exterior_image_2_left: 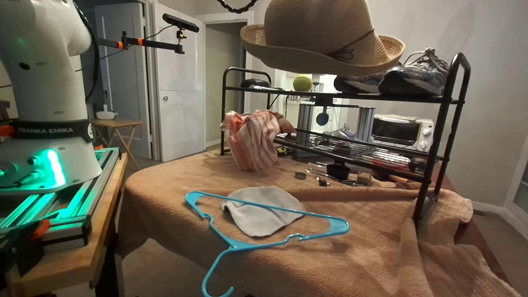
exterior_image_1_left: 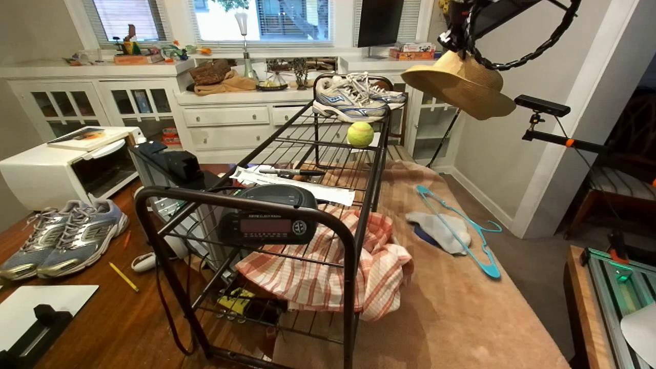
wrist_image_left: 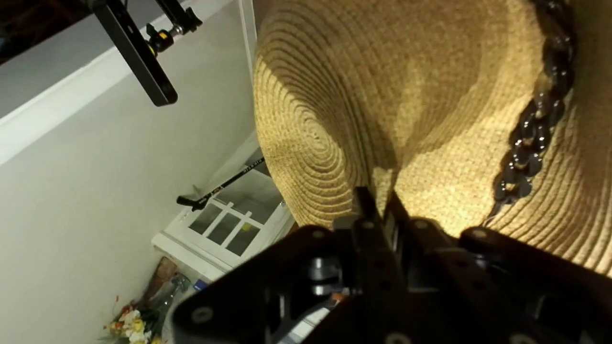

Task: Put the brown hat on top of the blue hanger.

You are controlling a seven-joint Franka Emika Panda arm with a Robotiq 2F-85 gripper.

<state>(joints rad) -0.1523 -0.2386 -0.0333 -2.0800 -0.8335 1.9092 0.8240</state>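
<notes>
The hat is held aloft, placement outstanding. The end effector pinches a fold of the hat's crown, its jaws drawn together on the straw in the wrist view; both exterior views show the hat hanging in the air with its brim tilted. The hanger lies roughly flat on the blanket that covers part of the desk, its long bar crossing over the grey cloth and its hook turned away from the rack. Done: grasp and lift, to judge by the pinch and by the height of the hat. Remaining: alignment over the hanger, descent and release; nothing rests on the hanger as yet. The hat is well apart from the hanger, and whether it stands directly above cannot be settled from these angles. On this reading the task is about midway. The next travel probably calls for a downward and perhaps sideways move, with the brim kept away from the rack, which it appears to overlap only by line of sight. Release is best delayed until the brim meets the hanger, since so wide a hat could slip or tip on so thin a support.
</notes>
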